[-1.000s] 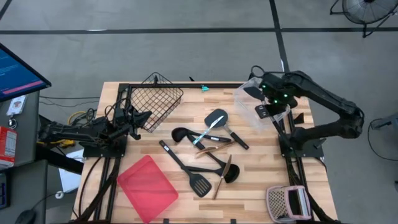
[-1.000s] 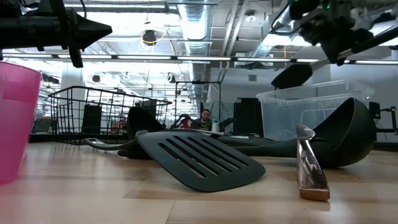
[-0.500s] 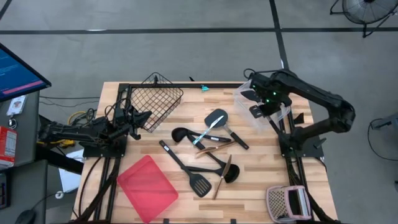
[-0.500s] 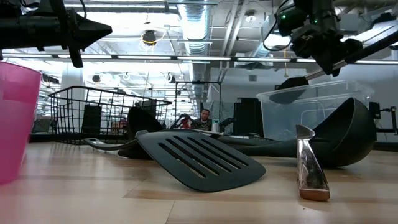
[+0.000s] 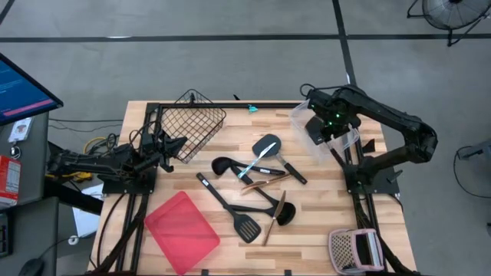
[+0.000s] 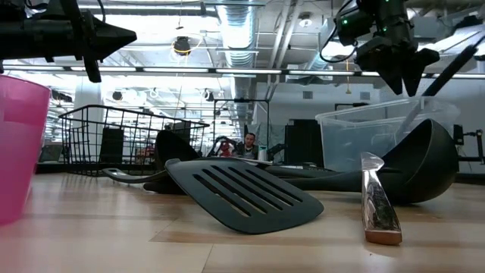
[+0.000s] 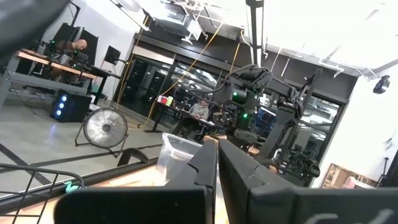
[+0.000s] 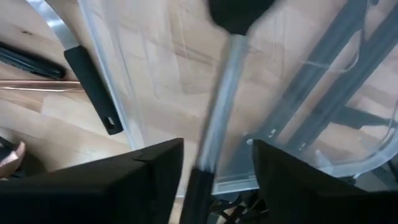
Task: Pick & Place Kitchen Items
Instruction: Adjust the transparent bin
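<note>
My right gripper (image 5: pixel 317 129) hangs open, pointing down, over the clear plastic bin (image 5: pixel 337 142) at the table's far right. A utensil with a black head (image 8: pixel 237 12), silver shaft and black handle stands blurred between its open fingers, head down in the bin. Several black utensils lie in the table's middle: a spatula (image 5: pixel 266 146), a ladle (image 5: pixel 222 165) and a slotted turner (image 5: pixel 247 228), with copper-coloured cutlery (image 6: pixel 377 201) among them. My left gripper (image 7: pixel 216 163) waits shut at the table's left edge. My right gripper's open fingers stand on either side of the utensil's black handle (image 8: pixel 194 193), coming from above. I cannot tell whether a finger (image 8: pixel 155 174) touches the handle.
A black wire basket (image 5: pixel 192 123) stands at the far left, next to my left arm. A tall-walled red bin (image 5: pixel 182 230) lies at the near left. A small grated object (image 5: pixel 354 249) sits at the near right corner. People sit in the room behind.
My right gripper has gone a little toward the table's left and down over the bin, carrying the black-headed utensil, and has then opened. The utensil's head, which hung beside the bin's rim, has dropped inside the bin.
</note>
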Controlling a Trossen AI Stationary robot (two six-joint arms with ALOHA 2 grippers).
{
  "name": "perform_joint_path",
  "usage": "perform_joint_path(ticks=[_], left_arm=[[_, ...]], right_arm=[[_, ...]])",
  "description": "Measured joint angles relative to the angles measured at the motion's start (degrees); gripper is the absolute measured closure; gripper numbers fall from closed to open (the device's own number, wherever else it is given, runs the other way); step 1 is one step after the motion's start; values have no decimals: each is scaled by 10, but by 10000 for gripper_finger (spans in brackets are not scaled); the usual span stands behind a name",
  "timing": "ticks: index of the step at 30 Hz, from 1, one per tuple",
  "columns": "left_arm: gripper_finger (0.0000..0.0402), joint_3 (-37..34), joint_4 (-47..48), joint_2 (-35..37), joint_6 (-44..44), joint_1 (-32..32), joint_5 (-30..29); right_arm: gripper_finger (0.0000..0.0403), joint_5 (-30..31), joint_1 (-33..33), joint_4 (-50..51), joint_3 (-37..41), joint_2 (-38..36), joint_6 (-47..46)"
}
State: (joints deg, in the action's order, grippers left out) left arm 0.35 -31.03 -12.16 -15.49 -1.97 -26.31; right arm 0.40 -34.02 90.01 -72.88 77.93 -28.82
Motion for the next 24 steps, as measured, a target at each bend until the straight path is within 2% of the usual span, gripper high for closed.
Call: perform_joint_path(ticks=[6,14,18,24], left_arm=[[400,0,0,0,0,0,0],[400,0,0,0,0,0,0],[400,0,-1,0,-13,0,0],[400,0,-1,0,-20,0,0]], right_arm=[[173,12,0,-1,-13,-2,5],[172,9,24,0,-96,-24,5],[178,-5,71,0,-135,-47,-7],[190,-4,194,-1,-144,-89,-106]])
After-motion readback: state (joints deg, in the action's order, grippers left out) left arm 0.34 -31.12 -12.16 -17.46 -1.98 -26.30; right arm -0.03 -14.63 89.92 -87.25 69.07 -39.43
